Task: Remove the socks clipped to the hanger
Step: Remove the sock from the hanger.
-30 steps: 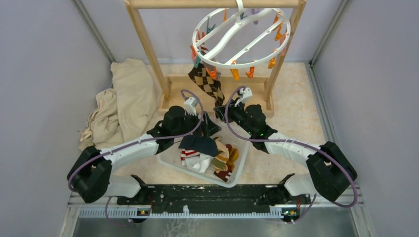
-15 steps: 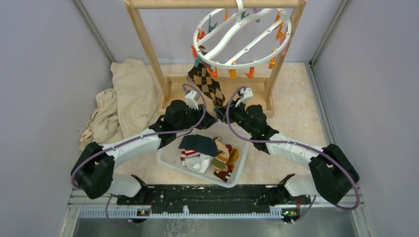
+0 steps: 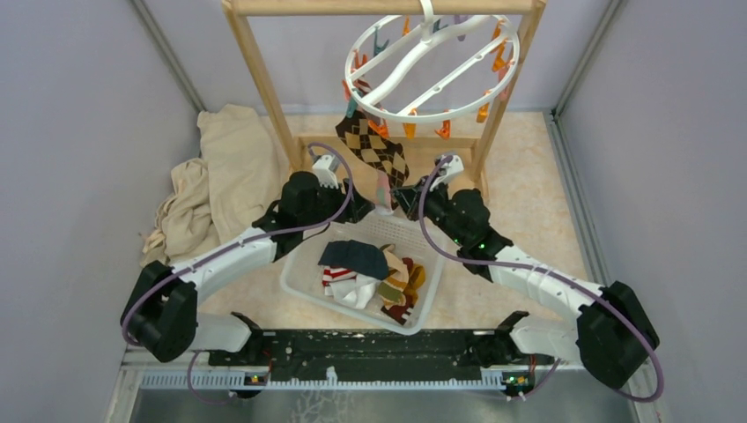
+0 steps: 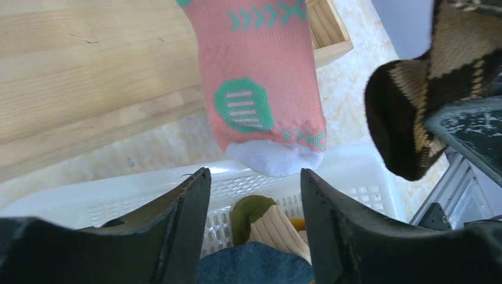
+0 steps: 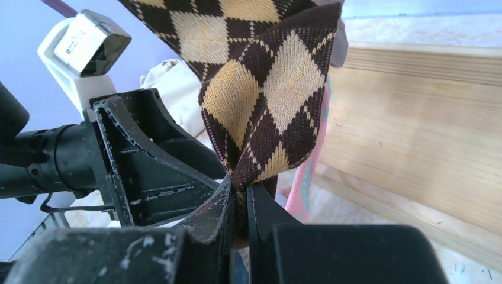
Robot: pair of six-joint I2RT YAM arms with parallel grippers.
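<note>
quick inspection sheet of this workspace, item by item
surface: speckled beige tabletop
job's things: hanger on wooden frame; argyle sock and pink sock hang from it; other socks in white basket
clutter: beige cloth heap at left
grippers: left gripper jaws open under pink sock's toe; right gripper jaws shut on argyle sock
cables: purple cable loops along both arms
surroundings: grey walls, nothing else seen
</note>
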